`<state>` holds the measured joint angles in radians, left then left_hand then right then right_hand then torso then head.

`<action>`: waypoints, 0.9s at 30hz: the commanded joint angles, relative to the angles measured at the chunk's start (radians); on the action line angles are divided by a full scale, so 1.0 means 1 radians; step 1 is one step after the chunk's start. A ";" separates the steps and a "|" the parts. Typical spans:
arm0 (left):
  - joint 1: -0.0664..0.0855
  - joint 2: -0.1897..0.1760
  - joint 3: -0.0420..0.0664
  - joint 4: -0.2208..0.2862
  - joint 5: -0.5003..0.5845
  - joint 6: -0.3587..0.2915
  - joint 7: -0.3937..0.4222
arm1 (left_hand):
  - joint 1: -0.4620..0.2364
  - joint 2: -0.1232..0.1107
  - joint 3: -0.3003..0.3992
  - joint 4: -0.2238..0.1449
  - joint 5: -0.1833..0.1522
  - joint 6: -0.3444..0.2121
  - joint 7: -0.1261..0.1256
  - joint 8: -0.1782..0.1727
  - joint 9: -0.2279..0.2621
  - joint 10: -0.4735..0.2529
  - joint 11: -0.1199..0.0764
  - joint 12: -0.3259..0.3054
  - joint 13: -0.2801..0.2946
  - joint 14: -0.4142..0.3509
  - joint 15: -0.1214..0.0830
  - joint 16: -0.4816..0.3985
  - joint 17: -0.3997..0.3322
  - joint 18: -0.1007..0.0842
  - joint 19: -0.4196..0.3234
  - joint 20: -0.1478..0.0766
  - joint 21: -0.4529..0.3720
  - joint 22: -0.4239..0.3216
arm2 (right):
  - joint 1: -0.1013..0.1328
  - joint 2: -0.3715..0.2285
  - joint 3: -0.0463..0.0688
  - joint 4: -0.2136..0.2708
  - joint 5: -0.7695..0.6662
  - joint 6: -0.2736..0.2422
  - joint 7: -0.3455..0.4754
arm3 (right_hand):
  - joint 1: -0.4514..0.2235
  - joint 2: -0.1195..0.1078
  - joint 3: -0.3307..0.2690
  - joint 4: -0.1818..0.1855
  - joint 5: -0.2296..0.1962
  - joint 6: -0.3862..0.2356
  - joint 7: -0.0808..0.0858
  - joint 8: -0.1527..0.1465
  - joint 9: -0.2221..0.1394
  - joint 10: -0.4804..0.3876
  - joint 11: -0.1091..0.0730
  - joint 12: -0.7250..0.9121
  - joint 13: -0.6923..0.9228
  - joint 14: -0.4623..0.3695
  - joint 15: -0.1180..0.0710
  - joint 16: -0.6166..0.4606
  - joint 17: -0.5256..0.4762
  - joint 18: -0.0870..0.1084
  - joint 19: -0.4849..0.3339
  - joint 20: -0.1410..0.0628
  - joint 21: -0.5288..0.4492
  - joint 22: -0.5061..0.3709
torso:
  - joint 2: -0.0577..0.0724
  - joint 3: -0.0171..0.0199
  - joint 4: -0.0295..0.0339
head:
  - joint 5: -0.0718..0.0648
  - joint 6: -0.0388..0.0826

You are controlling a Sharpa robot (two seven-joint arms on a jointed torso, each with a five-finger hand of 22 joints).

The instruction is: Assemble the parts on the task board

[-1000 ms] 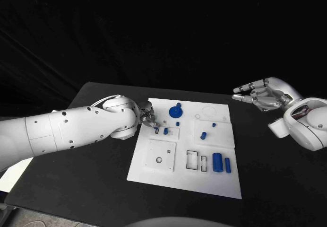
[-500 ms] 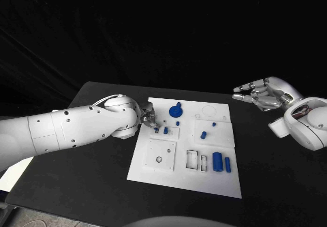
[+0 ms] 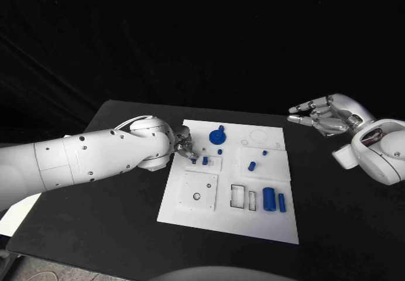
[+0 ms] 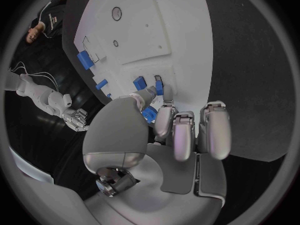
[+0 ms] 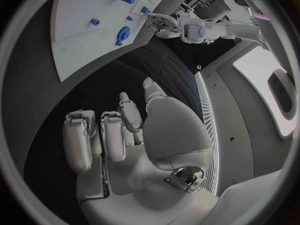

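Note:
The white task board (image 3: 227,222) lies in the middle of the black table. My left hand (image 3: 183,147) is at the board's left edge with its fingers curled in. Its thumb and a fingertip (image 4: 164,102) pinch a small blue part (image 4: 159,87) at the board (image 4: 169,30), beside another small blue piece (image 4: 139,83). A blue gear (image 3: 218,138) sits just beyond the hand. Two blue cylinders (image 3: 269,199) lie at the board's right side. My right hand (image 3: 325,117) hangs raised, off to the right of the board and holding nothing, its fingers (image 5: 109,135) apart from the thumb.
More small blue parts (image 3: 251,167) stand mid-board, near rectangular slots (image 3: 240,197) and a square plate with holes (image 3: 198,190). The table's near edge (image 3: 101,257) runs below the board. A pale sheet (image 3: 15,215) lies off the table's left side.

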<state>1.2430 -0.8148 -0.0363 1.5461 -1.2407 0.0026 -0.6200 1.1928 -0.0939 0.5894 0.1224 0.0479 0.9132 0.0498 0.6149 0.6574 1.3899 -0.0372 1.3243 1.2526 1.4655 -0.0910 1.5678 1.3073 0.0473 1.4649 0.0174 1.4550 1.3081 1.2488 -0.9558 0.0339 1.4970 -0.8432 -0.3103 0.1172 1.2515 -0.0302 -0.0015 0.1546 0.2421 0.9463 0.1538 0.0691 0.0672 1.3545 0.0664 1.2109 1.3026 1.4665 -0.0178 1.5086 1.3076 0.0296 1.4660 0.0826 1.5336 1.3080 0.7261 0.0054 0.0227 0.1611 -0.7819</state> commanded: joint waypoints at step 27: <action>-0.005 0.000 -0.003 0.006 -0.014 0.085 -0.011 | -0.011 0.010 0.080 -0.054 0.004 0.010 -0.016 0.015 0.006 0.005 0.000 0.001 -0.001 0.105 -0.004 0.003 0.264 -0.010 0.051 -0.005 0.004 0.099 | -0.001 0.002 0.000 -0.001 0.000 0.014 0.003 | -0.001 0.007 -0.007 -0.001 0.004 0.007 0.001 0.002 0.001 -0.008 0.001 -0.002 -0.001 0.081 0.006 -0.006 0.168 -0.012 0.075 0.006 -0.004 0.183 | 0.000 0.0011 -0.0011 | 0.005 -0.006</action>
<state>1.2424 -0.8177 -0.0356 1.5530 -1.2544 0.0443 -0.6246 1.1861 -0.0889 0.6035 0.1282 0.0489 0.9133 0.0499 0.6224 0.6584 1.3883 -0.0357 1.3243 1.2523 1.4655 -0.0910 1.5678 1.3079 0.0473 1.4648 0.0174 1.4550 1.3078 1.2483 -0.9547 0.0339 1.4956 -0.8430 -0.3072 0.1172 1.2515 -0.0302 -0.0026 0.1558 0.2420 0.9463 0.1538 0.0691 0.0671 1.3545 0.0664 1.2109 1.3027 1.4665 -0.0178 1.5086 1.3074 0.0296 1.4660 0.0826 1.5336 1.3076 0.7262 0.0059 0.0219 0.1654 -0.7873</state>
